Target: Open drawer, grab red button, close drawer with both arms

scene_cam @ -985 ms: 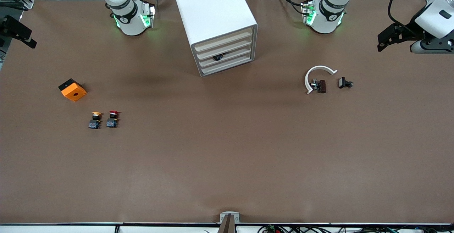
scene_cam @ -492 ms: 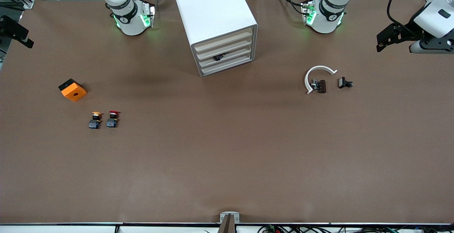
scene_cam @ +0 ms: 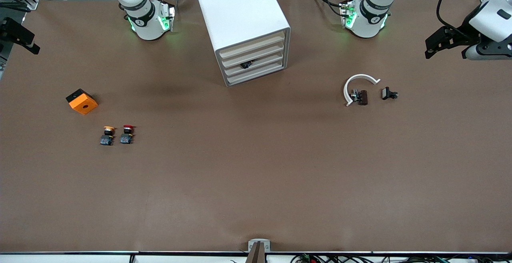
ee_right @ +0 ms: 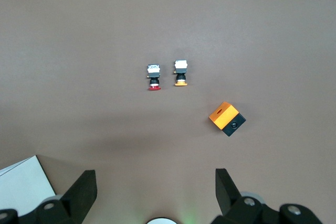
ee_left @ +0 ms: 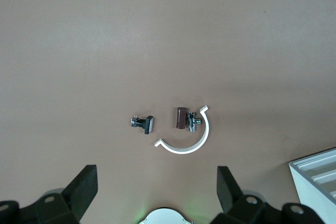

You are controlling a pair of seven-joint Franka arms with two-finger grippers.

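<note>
Both arms hold still, we see left gripper and right gripper spread empty, button untouched, drawer closed.

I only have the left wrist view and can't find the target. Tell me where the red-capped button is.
Observer: The red button lies toward the right arm's end of the table, beside an orange-yellow button.
Operator: Report the drawers.
Observer: All four drawers sit shut in the cabinet.
Operator: Give me both grippers.
Observer: The right gripper hangs open over its own end of the table, and the left gripper hangs open over the other end.
</note>
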